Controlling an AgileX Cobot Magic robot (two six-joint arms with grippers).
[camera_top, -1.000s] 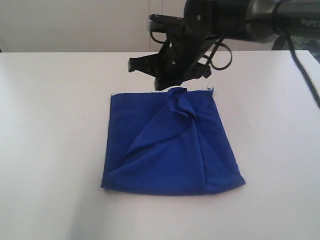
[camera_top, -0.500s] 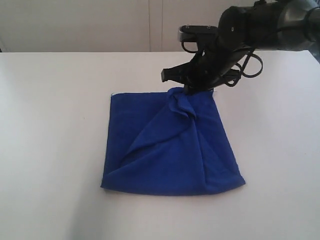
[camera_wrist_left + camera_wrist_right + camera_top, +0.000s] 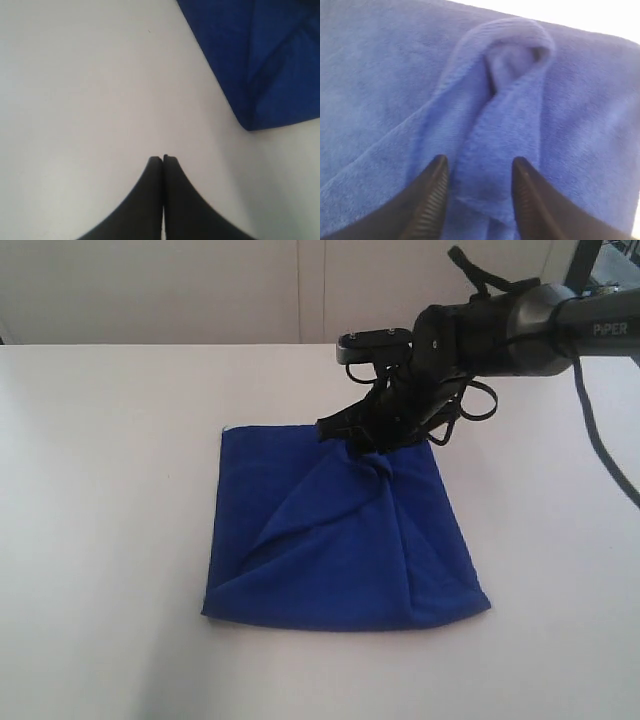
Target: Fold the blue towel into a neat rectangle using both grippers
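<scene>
White bench (image 3: pixel 100 490): R black end effector (image 3: pixel 479 160) just spread, about to grasp bunched far edge of royal-blue microfibre towel (image 3: pixel 340 540); L end effector (image 3: pixel 163 159) pressed together. Fold laid, wrinkled.

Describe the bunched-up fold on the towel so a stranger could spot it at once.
On the white table lies a blue towel, roughly square. Near its far edge in the exterior view, a twisted ridge of cloth stands between the right gripper's parted fingers. Elsewhere the towel shows only long shallow creases.

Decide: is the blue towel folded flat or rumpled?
Folded but rumpled: the blue towel shows diagonal creases, and a bunched ridge sits between the jaws of the open right gripper.
</scene>
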